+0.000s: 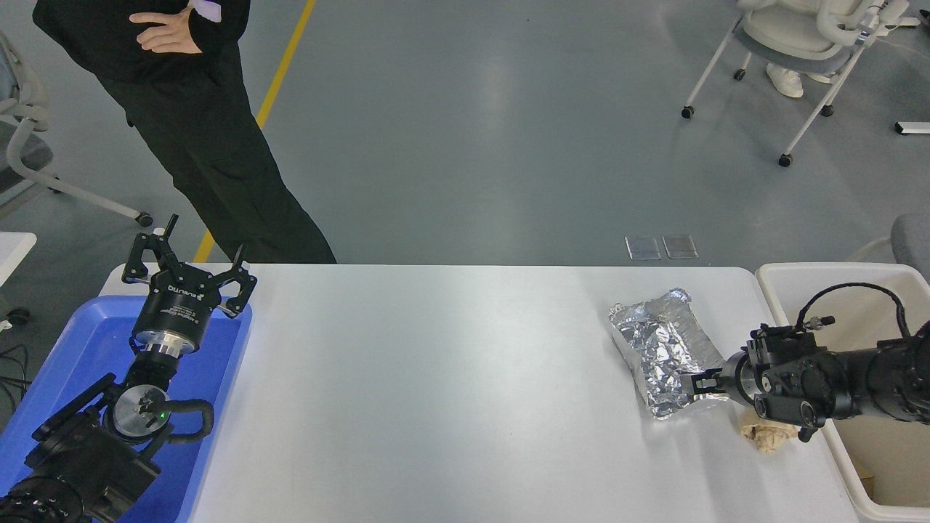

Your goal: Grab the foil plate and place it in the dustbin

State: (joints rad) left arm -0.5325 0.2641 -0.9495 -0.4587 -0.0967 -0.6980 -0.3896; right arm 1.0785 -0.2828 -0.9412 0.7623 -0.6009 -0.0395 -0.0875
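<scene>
Two black arms are reaching over the white table [450, 378]. Taking the foil plate [665, 349] as the landmark, the right gripper [699, 383] is pressing in at its near right edge, coming from the dustbin [835, 276] side. Its short fingers [701, 378] are sitting close together at the crinkled rim, touching the foil; whether they are actually pinching it cannot be told. The plate is lying flat on the table, just left of the dustbin. A tan paper wad [766, 436] is lying just nearer than the plate, partly under the right wrist. Far to the plate's left, the left gripper [190, 263] is hovering over a blue tray [73, 349], prongs spread wide, holding nothing. A person [182, 109] is standing beyond the table.
</scene>
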